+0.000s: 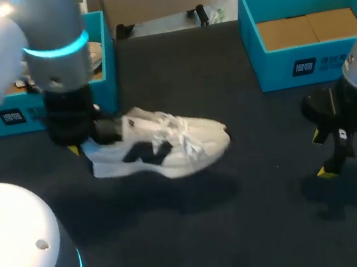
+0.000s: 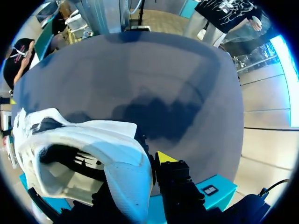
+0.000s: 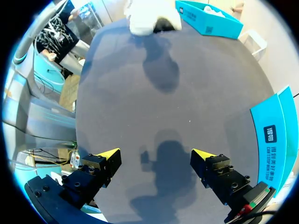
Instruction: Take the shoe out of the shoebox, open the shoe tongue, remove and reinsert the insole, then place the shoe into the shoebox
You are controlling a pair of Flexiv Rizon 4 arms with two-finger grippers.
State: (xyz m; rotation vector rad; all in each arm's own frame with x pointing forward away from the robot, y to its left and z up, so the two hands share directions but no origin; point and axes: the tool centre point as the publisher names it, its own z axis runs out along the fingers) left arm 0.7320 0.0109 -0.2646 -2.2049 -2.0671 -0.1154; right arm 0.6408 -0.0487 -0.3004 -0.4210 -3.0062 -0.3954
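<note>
Left gripper (image 1: 90,145) on shoe (image 1: 167,150) — dark table (image 1: 245,217)

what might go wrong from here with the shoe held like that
1. The left gripper seems to pinch only the heel collar of the shoe. The toe end has no other grip, so it may pivot or slip out.
2. The right gripper is open and well apart from the shoe, so it cannot steady it.
3. The loose laces may snag a finger when the tongue is opened.
</note>
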